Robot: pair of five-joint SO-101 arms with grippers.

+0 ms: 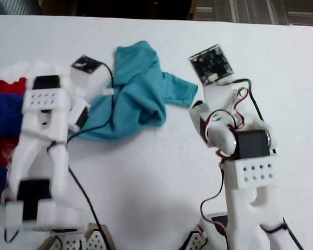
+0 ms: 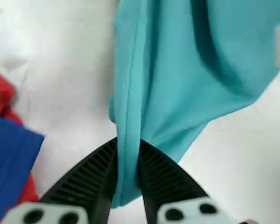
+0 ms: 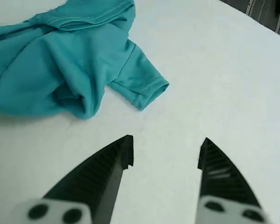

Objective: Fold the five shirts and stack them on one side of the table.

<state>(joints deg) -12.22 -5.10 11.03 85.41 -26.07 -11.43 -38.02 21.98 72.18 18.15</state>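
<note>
Teal shirt (image 1: pixel 135 88) lies crumpled just toward 12 o'clock from the middle of the white table (image 1: pixel 146 177) in the high view, one short sleeve poking out toward 3 o'clock. Over at 9 o'clock sits a heap of a red shirt (image 1: pixel 8 86) and a blue shirt (image 1: pixel 2 117), cut off by the edge and half covered by the left arm (image 1: pixel 39 135), whose black cable (image 1: pixel 78 182) trails toward 6 o'clock. That arm's body hides its fingers from above, but the left wrist view settles it: the left gripper (image 2: pixel 127 144) is clamped on a hemmed fold of the teal cloth (image 2: pixel 186 70), with red (image 2: pixel 2 93) and blue (image 2: pixel 9 158) beside it. Something white and rumpled (image 2: pixel 9 42) lies there too, hard to make out. The right gripper (image 3: pixel 167 140) is spread wide above bare table, holding nothing, near the sleeve (image 3: pixel 140 84) but apart from it.
</note>
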